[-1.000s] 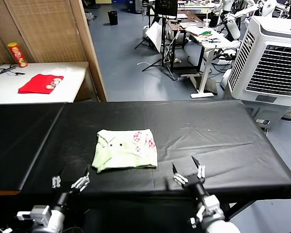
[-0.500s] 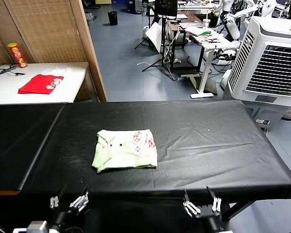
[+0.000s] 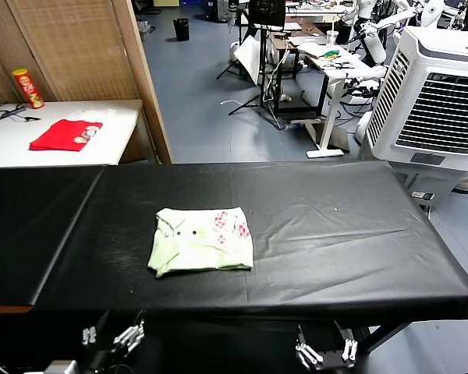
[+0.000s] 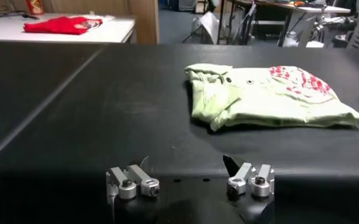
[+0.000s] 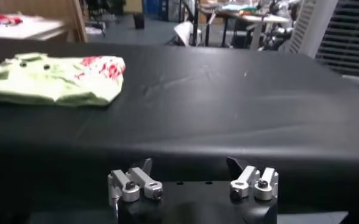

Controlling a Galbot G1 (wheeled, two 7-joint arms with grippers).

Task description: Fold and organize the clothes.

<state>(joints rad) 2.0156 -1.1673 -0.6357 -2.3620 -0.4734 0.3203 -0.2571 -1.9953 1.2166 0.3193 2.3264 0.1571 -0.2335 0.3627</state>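
Note:
The pale light-green T-shirt [image 3: 203, 241] lies folded into a compact rectangle on the black table [image 3: 335, 234], left of centre, its pink-red print and dark dots facing up. It also shows in the left wrist view [image 4: 264, 96] and in the right wrist view [image 5: 57, 78]. My left gripper [image 3: 109, 338] is open and empty, in front of the table's front edge at the left. My right gripper [image 3: 324, 349] is open and empty, in front of the front edge at the right. Both are well clear of the shirt. The grippers also show in their wrist views, left [image 4: 188, 176] and right [image 5: 191, 176].
A white side table [image 3: 109, 132] at the back left holds a folded red garment [image 3: 65, 134] and a red-yellow can [image 3: 28, 87]. A wooden partition [image 3: 86, 47] stands behind it. A white air cooler [image 3: 433, 101] stands at the right. Desks and stands fill the background.
Both grippers have pulled back and down from the table's front edge, open and empty. The right one has moved furthest. The folded shirt has not moved.

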